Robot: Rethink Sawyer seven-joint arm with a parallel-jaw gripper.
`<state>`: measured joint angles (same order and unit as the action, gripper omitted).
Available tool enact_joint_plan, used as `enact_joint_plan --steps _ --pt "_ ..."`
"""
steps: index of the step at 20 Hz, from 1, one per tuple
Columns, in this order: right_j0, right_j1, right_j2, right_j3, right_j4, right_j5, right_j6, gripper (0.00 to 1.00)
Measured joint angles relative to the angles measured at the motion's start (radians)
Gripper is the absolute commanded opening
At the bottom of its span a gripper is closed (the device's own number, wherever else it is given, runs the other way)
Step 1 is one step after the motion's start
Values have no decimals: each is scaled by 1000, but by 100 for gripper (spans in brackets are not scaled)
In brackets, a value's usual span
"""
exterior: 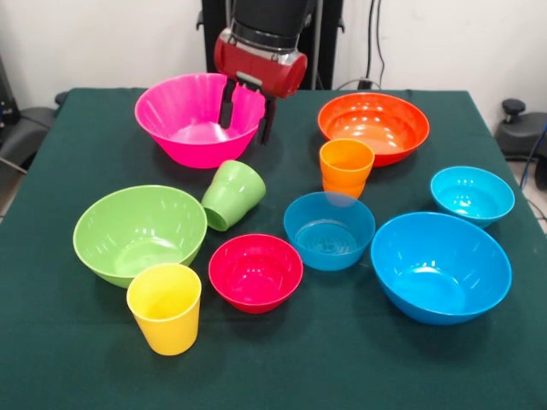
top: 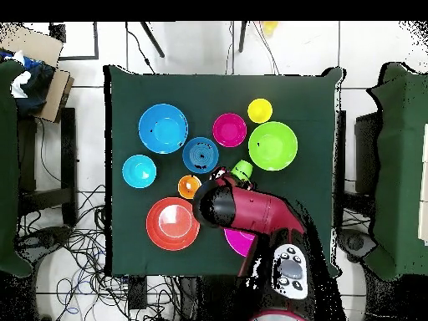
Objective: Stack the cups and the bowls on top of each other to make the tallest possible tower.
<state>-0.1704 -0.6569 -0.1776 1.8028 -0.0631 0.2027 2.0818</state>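
Observation:
My gripper [exterior: 248, 111] is open above the middle of the table. Its fingers [exterior: 227, 102] are in the air near the green cup, in front of the large pink bowl [exterior: 192, 124]. The green cup [exterior: 232, 194] lies tilted beside the light green bowl [exterior: 139, 232]. The orange cup [exterior: 346, 166] stands upright in front of the orange bowl [exterior: 373, 126]. The yellow cup [exterior: 164, 307] stands upright at the front. The red bowl [exterior: 255, 272], two smaller blue bowls [exterior: 329, 229] [exterior: 472, 195] and the large blue bowl [exterior: 440, 265] sit apart. In the overhead view the arm [top: 247, 209] hides most of the pink bowl [top: 238, 244].
The dark green cloth [exterior: 68, 359] covers the whole table. Chairs stand at both sides of the table [top: 401, 167]. Cables lie on the floor [top: 75, 242] by the robot's base.

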Motion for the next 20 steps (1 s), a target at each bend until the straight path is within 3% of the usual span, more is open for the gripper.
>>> enact_joint_plan --steps 20 --pt "35 -1 -56 -49 0 -1 0 100"
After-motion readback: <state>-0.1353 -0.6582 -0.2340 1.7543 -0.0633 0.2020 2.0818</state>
